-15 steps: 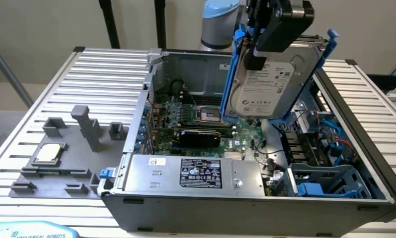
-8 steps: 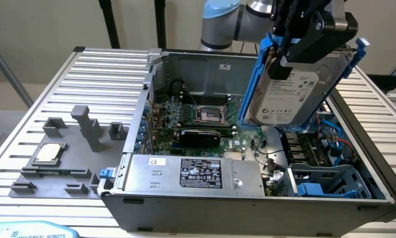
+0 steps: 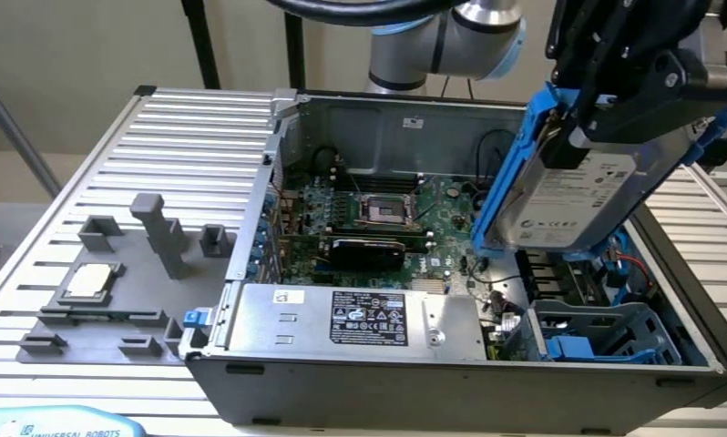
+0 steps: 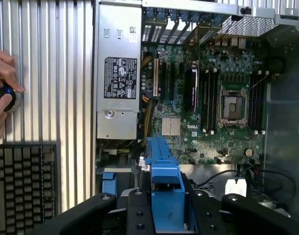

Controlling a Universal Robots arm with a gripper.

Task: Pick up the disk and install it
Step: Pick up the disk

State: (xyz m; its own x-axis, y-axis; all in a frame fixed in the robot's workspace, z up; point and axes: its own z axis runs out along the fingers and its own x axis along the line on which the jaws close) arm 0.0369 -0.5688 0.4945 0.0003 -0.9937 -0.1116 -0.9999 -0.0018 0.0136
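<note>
Silver disk (image 3: 578,196) in blue frame, white-labelled, gripped by fingers (image 3: 637,109)

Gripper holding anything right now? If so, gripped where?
Yes. The gripper is shut on the disk, clamped at its upper end across the blue frame. The disk hangs tilted above the open computer case, label facing out.
</note>
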